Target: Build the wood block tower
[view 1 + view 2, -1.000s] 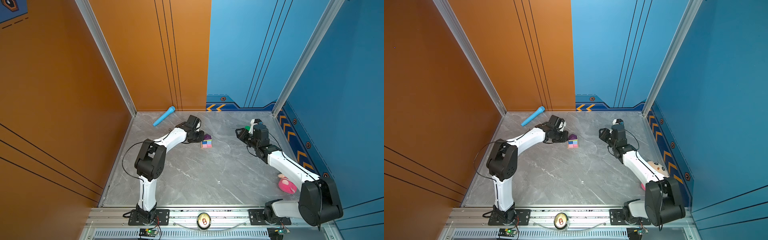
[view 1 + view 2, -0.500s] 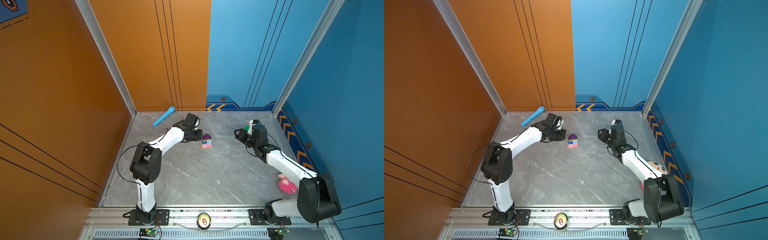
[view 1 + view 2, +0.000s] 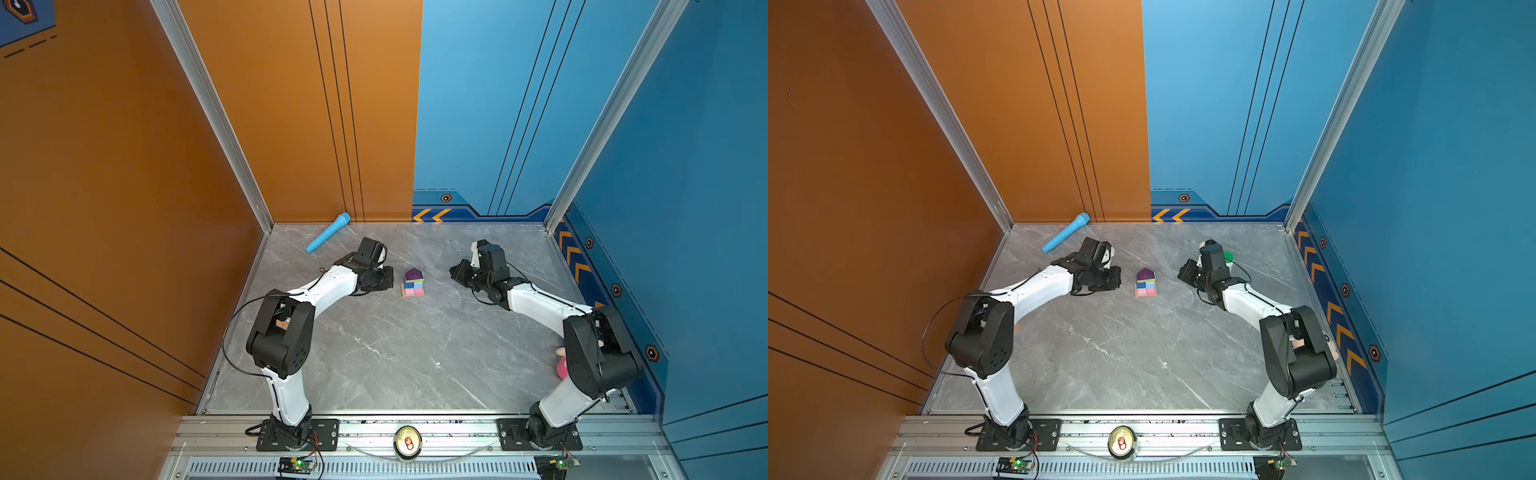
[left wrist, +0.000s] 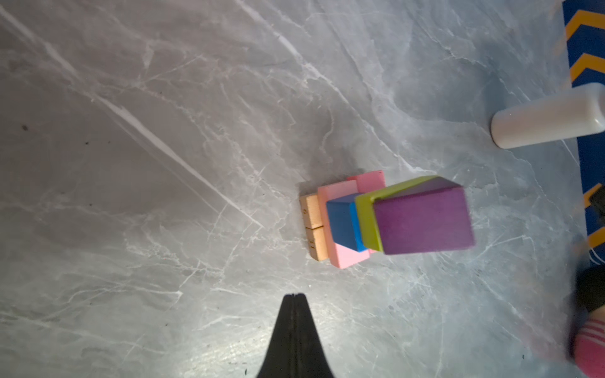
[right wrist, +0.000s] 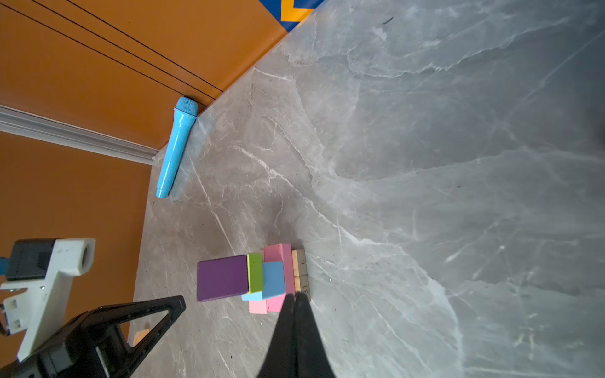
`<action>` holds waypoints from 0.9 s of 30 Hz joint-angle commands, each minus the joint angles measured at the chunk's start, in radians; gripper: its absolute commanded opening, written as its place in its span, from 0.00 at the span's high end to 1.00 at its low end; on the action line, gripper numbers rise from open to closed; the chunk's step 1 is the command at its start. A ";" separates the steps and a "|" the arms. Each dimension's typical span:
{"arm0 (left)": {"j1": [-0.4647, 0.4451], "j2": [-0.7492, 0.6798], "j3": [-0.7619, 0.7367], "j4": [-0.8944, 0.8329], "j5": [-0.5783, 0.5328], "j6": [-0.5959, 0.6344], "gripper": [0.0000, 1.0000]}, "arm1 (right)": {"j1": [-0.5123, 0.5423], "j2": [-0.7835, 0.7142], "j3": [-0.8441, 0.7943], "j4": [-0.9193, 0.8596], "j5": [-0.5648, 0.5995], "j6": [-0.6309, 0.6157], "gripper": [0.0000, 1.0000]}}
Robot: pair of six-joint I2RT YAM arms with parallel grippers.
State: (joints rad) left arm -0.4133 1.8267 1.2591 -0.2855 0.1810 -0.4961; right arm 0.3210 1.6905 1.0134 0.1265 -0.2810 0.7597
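Note:
The tower (image 3: 412, 283) (image 3: 1145, 283) stands mid-table between both arms, free of both grippers. From the table up it has tan bars (image 4: 312, 225) (image 5: 300, 271), pink bars (image 4: 347, 258) (image 5: 278, 258), a dark-blue cube (image 4: 342, 222), a light-blue cube (image 5: 271, 281), a lime-green bar (image 4: 366, 219) (image 5: 254, 273) and a purple peaked block (image 4: 422, 222) (image 5: 222, 278). My left gripper (image 3: 390, 277) (image 3: 1118, 277) (image 4: 295, 296) is shut and empty, a short gap to the tower's left. On the tower's right my right gripper (image 3: 455, 272) (image 3: 1183, 272) (image 5: 294, 296) is also shut and empty.
A light-blue toy microphone (image 3: 328, 237) (image 3: 1065, 232) (image 5: 176, 150) lies by the back wall. A white bottle (image 4: 550, 117) with a green cap (image 3: 1228, 257) stands behind the right wrist. A pink toy (image 3: 561, 368) sits near the right arm's elbow. Walls close three sides.
My left gripper has drawn back to the left, away from the purple block on the tower. The right gripper has shut its jaws and shifted slightly toward the tower.

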 commanded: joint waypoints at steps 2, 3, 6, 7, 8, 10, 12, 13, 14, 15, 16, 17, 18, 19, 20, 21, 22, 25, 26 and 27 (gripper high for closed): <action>0.019 -0.042 -0.054 0.143 0.049 -0.065 1.00 | 0.020 0.078 0.062 0.053 -0.057 0.015 1.00; 0.020 -0.040 -0.055 0.143 0.049 -0.062 1.00 | 0.023 0.097 0.070 0.070 -0.067 0.023 1.00; 0.019 -0.040 -0.065 0.154 0.055 -0.065 1.00 | 0.035 0.145 0.093 0.106 -0.088 0.044 1.00; 0.018 -0.039 -0.070 0.161 0.057 -0.069 1.00 | 0.039 0.159 0.102 0.109 -0.093 0.046 1.00; 0.018 -0.037 -0.073 0.166 0.058 -0.070 1.00 | 0.042 0.166 0.109 0.111 -0.096 0.047 1.00; 0.018 -0.034 -0.078 0.174 0.061 -0.076 1.00 | 0.051 0.182 0.124 0.113 -0.098 0.047 1.00; 0.017 -0.029 -0.077 0.177 0.062 -0.078 1.00 | 0.060 0.195 0.135 0.111 -0.100 0.049 1.00; 0.016 -0.027 -0.077 0.178 0.063 -0.079 1.00 | 0.064 0.200 0.141 0.111 -0.101 0.049 1.00; 0.015 -0.026 -0.076 0.178 0.064 -0.079 1.00 | 0.067 0.203 0.144 0.108 -0.102 0.049 1.00; 0.013 -0.023 -0.075 0.178 0.065 -0.080 1.00 | 0.070 0.206 0.149 0.106 -0.101 0.049 1.00; 0.011 -0.024 -0.074 0.178 0.065 -0.079 1.00 | 0.072 0.210 0.153 0.103 -0.101 0.050 1.00; 0.011 -0.023 -0.072 0.177 0.066 -0.080 1.00 | 0.075 0.212 0.155 0.101 -0.101 0.050 1.00; 0.009 -0.021 -0.072 0.177 0.067 -0.080 1.00 | 0.076 0.215 0.159 0.100 -0.100 0.049 1.00; 0.009 -0.020 -0.071 0.175 0.067 -0.079 1.00 | 0.078 0.217 0.162 0.098 -0.100 0.049 1.00; 0.008 -0.017 -0.070 0.174 0.066 -0.080 1.00 | 0.080 0.222 0.165 0.095 -0.100 0.049 1.00; 0.007 -0.017 -0.069 0.172 0.069 -0.079 1.00 | 0.081 0.226 0.169 0.093 -0.099 0.050 1.00; 0.006 -0.017 -0.067 0.172 0.069 -0.080 1.00 | 0.083 0.228 0.171 0.091 -0.099 0.050 1.00; 0.004 -0.017 -0.067 0.170 0.068 -0.078 1.00 | 0.085 0.236 0.177 0.088 -0.099 0.052 1.00; 0.003 -0.019 -0.067 0.169 0.068 -0.078 1.00 | 0.086 0.238 0.177 0.087 -0.096 0.052 1.00; 0.003 -0.018 -0.065 0.169 0.068 -0.077 1.00 | 0.086 0.241 0.180 0.086 -0.094 0.052 1.00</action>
State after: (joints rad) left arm -0.4007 1.8141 1.1961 -0.1192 0.2310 -0.5701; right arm 0.4004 1.9064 1.1717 0.2111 -0.3672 0.7948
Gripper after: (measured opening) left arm 0.044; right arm 0.047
